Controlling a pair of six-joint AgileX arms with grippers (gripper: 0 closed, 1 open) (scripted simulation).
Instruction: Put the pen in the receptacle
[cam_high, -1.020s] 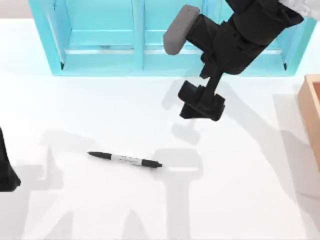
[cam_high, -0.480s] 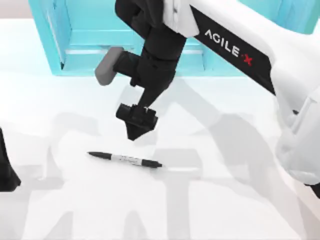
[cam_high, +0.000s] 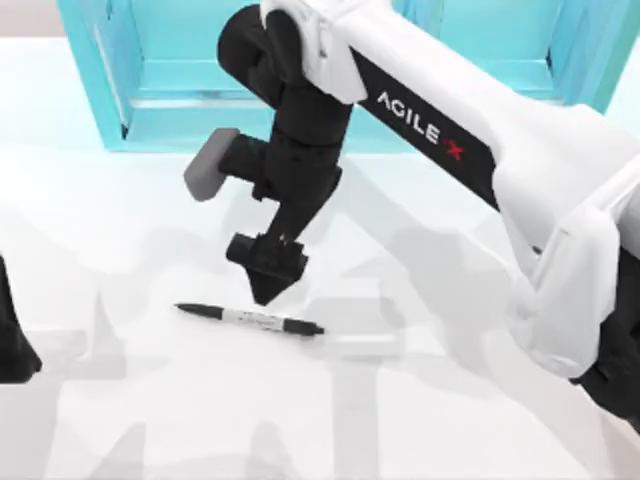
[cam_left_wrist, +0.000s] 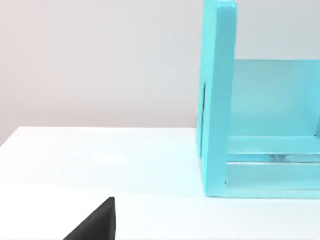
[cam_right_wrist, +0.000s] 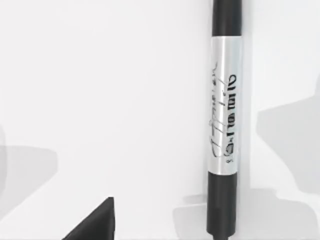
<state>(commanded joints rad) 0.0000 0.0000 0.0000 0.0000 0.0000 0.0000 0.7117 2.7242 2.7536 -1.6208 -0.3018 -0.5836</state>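
Note:
The pen (cam_high: 250, 319), slim and black with a white-grey label band, lies flat on the white table left of centre, its tapered tip pointing to the table's left. My right arm reaches across from the right. My right gripper (cam_high: 266, 295) points down just behind the pen's middle, a little above it, open and holding nothing. In the right wrist view the pen (cam_right_wrist: 224, 115) lies close below, with one dark fingertip (cam_right_wrist: 97, 222) off to its side. My left arm (cam_high: 12, 340) stays parked at the table's left edge. The receptacle is hidden.
A cyan open-fronted shelf unit (cam_high: 190, 100) stands along the back of the table, and the left wrist view shows one of its side walls (cam_left_wrist: 217, 100). The right arm's white body (cam_high: 520, 170) spans the right half of the table.
The right arm has swung from the back right over to the left and come down, so its gripper now hangs just behind the pen. The pen and the left arm have not moved.

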